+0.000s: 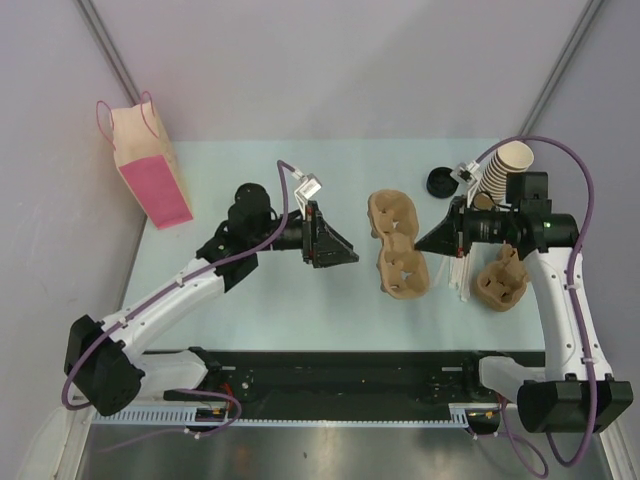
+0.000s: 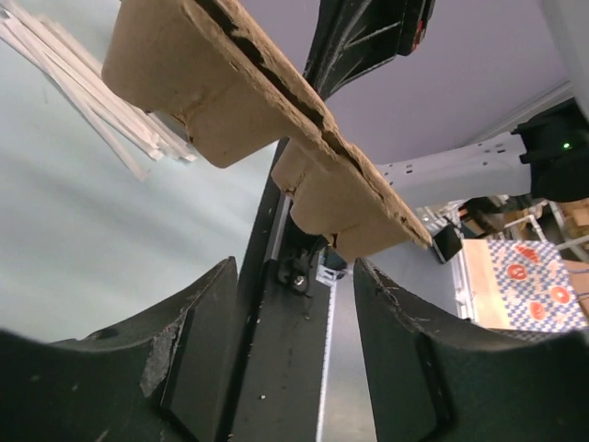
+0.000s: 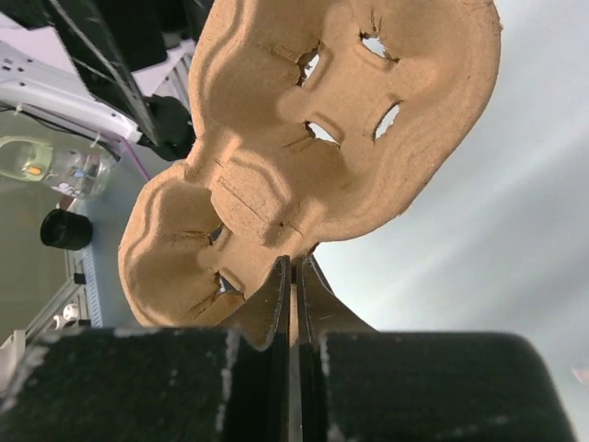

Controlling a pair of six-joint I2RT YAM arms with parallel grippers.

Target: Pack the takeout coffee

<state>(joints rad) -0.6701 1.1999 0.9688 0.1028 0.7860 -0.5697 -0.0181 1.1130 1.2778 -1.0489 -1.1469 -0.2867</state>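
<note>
Right claw (image 3: 294, 269) shut on the cup carrier (image 3: 304, 157) — left claw (image 2: 294, 269) part open, empty, near it.

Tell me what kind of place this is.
Probably a robotics lab bench staged as a takeout coffee station: two robot arms bolted to a pale table, with a pulp cup carrier, a stack of paper cups and a pink paper bag.

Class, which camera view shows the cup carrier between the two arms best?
Top external: the cup carrier shows its whole outline and wells. The right wrist view crops it at close range; the left wrist view sees only its underside from below.
</note>
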